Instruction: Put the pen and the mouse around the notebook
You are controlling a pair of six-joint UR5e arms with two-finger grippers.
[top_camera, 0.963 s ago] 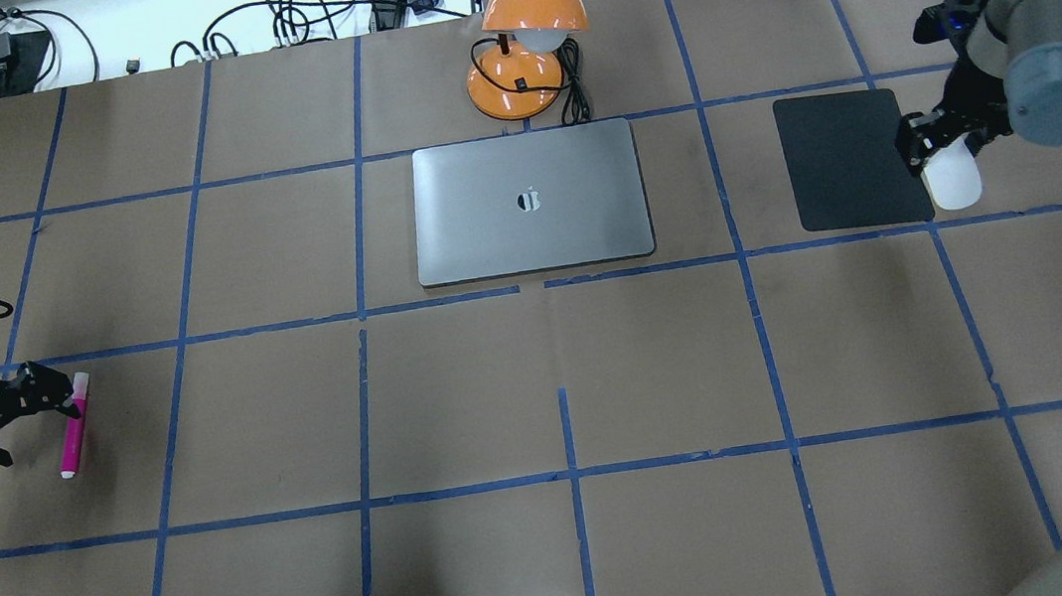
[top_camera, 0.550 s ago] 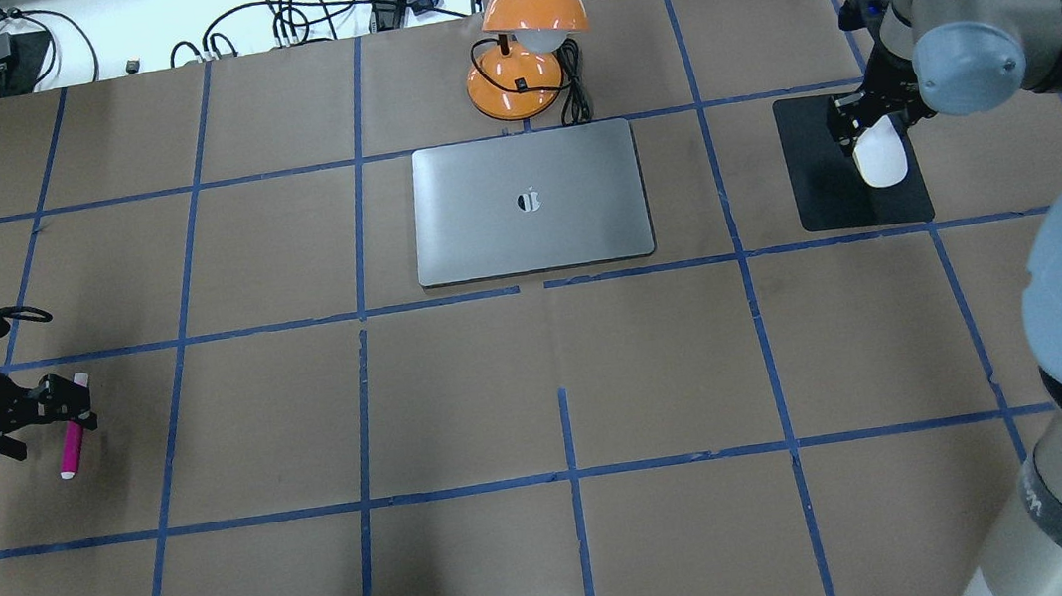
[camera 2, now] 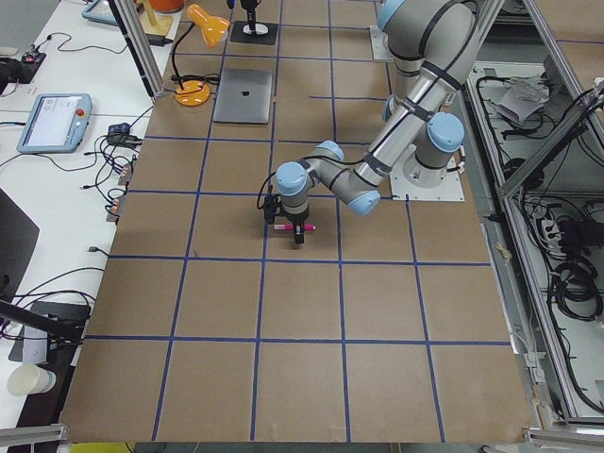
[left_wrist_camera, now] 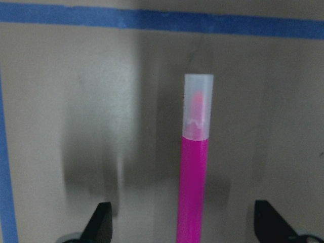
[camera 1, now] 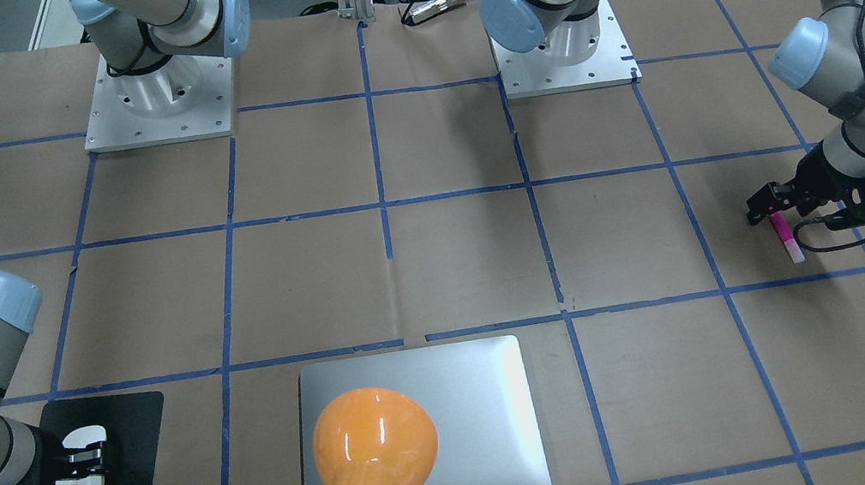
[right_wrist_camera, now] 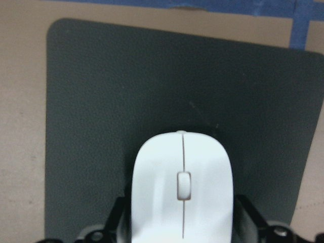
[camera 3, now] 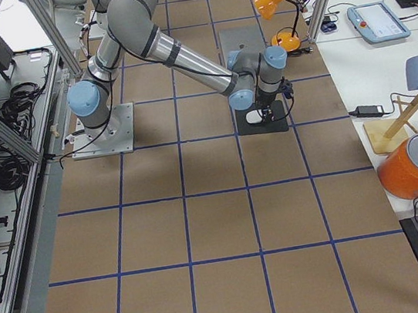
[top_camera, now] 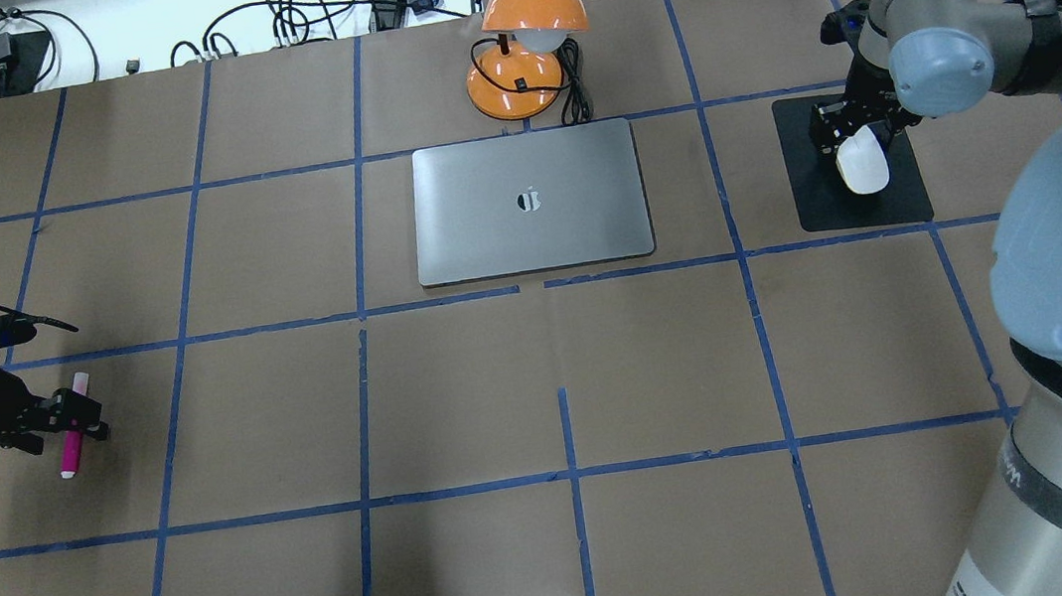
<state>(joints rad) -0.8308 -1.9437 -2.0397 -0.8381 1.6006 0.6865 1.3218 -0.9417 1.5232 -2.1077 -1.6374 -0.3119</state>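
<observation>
The magenta pen (top_camera: 69,453) lies flat on the brown table at the far left. My left gripper (top_camera: 75,422) stands over it, open. In the left wrist view the pen (left_wrist_camera: 195,167) sits between two widely spread fingertips (left_wrist_camera: 104,215). My right gripper (top_camera: 859,146) is opening around the white mouse (top_camera: 864,165) over the black mat (top_camera: 820,200). The right wrist view shows the mouse (right_wrist_camera: 182,197) close between both fingers. The silver notebook (top_camera: 534,238) lies closed at the middle back, apart from both.
An orange desk lamp (top_camera: 525,29) stands just behind the notebook, and its shade covers part of the notebook (camera 1: 476,409) in the front-facing view. Cables and gear line the far table edge. Blue tape lines grid the brown table.
My right gripper carried the mouse leftward from the mat's right edge to over the mat. My left gripper shifted slightly over the pen, which stayed put.
</observation>
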